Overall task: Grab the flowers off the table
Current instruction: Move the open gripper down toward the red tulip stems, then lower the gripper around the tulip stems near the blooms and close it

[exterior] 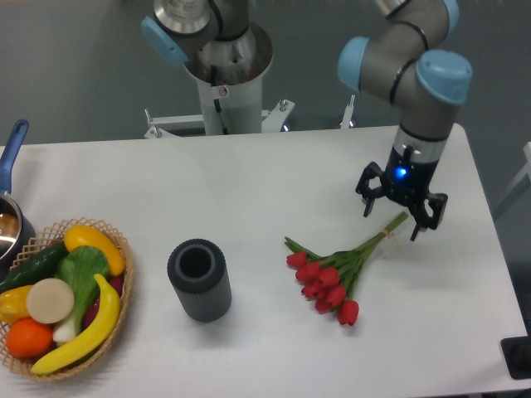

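Observation:
The flowers (pixel 334 278), a bunch of red tulip buds on thin green stems, lie flat on the white table (pixel 274 182), buds toward the front and stems pointing up to the right. My gripper (pixel 392 220) hangs open directly over the upper end of the stems, one finger on each side of them. It hides the stem tips. Nothing is between the fingers in a closed hold.
A dark ribbed cylinder (pixel 199 280) stands upright left of the flowers. A woven basket (pixel 116 311) of fruit and vegetables sits at the front left, with a pot (pixel 10 217) behind it. The robot base (pixel 226 75) stands behind the table's far edge.

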You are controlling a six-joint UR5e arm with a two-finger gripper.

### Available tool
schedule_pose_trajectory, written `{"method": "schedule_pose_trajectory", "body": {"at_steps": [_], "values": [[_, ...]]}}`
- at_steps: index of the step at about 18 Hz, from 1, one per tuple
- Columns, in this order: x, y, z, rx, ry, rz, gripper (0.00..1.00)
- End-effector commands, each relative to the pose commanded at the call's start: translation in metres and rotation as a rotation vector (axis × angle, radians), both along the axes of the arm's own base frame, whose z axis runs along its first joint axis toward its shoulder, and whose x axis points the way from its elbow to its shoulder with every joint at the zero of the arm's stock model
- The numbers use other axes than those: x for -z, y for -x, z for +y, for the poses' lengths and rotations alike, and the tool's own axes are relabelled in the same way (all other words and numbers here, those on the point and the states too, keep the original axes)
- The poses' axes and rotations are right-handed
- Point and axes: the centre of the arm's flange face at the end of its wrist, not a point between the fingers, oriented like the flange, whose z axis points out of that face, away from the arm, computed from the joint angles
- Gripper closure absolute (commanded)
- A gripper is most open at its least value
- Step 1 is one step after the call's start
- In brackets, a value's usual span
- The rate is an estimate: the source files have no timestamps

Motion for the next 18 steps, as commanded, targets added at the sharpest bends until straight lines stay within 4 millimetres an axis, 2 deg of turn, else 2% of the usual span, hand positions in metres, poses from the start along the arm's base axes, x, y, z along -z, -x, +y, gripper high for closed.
{"method": "schedule_pose_trajectory", "body": {"at_steps": [2,4,8,11,13,16,18], "values": [[0.006,0.005,0.002,0.000,0.007,-0.013,0.00],[0.023,0.008,0.000,0.006,0.090,-0.010,0.00],[0.031,0.007,0.009,0.023,0.138,-0.014,0.00],[0.036,-0.001,0.009,0.029,0.148,-0.043,0.00],[0.042,-0.012,0.023,0.057,0.154,-0.050,0.00],[0.051,-0.017,0.025,0.065,0.160,-0.067,0.00],[0.061,-0.025,0.036,0.091,0.176,-0.075,0.00]]}}
